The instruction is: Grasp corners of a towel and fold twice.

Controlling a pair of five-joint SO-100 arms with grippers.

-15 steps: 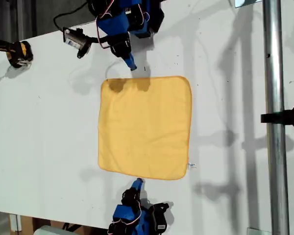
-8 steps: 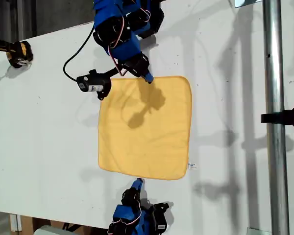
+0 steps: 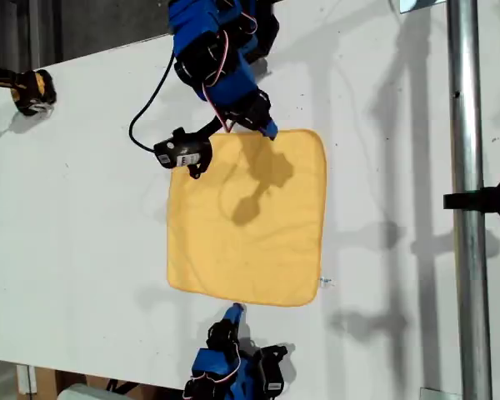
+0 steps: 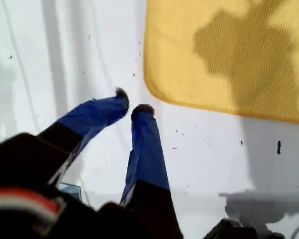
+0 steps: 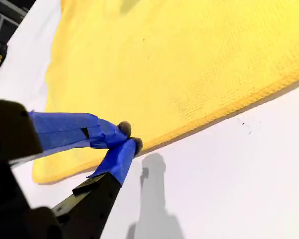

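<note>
The towel (image 3: 246, 218) lies flat mid-table. At the exterior view's bottom edge of it, my second gripper (image 5: 127, 139) rests with tips nearly closed, holding nothing. Nearer the top, my first gripper (image 4: 129, 105) hovers beside a corner (image 4: 157, 84), jaws seemingly just parted, empty.

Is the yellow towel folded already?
No, the towel lies flat and spread out as one full square on the table in the exterior view.
</note>
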